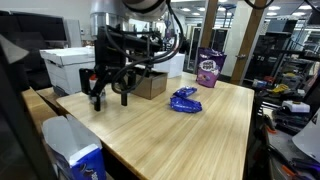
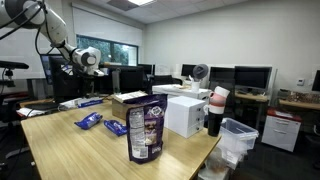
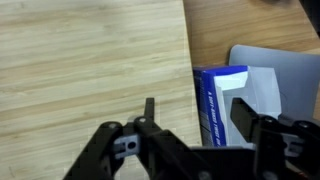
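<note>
The gripper (image 1: 111,99) hovers spread and empty over the table (image 1: 160,135) near its edge; a blue-and-white box (image 3: 222,100) sits just beyond that edge.

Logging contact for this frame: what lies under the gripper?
Bare wooden table lies under the open gripper, with nothing between its fingers. Past the table edge sits a blue and white package. The gripper's own body covers the strip nearest the camera.
</note>
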Robot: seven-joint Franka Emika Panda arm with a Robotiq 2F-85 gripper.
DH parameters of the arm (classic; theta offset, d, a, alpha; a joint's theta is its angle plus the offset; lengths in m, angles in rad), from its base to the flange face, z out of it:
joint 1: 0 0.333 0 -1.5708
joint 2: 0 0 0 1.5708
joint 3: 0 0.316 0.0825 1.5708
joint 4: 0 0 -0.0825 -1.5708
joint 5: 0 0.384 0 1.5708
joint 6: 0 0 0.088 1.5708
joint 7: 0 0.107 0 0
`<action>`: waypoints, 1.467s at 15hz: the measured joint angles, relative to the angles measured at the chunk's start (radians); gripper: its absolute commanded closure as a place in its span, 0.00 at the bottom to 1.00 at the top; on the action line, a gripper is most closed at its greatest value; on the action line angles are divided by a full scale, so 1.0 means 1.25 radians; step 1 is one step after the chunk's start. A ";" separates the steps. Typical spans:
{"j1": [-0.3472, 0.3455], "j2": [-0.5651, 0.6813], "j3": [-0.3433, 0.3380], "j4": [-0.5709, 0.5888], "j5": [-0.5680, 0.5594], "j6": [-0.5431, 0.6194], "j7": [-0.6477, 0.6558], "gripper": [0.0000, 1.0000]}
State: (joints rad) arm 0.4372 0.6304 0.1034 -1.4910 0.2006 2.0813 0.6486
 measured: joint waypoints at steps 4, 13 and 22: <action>0.013 0.013 0.001 0.001 -0.042 0.054 0.000 0.00; 0.041 0.039 -0.008 0.018 -0.146 0.078 0.000 0.00; 0.056 0.059 -0.011 0.041 -0.168 0.078 0.000 0.00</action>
State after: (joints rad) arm 0.5078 0.7038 0.0892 -1.4394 -0.0091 2.1790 0.6486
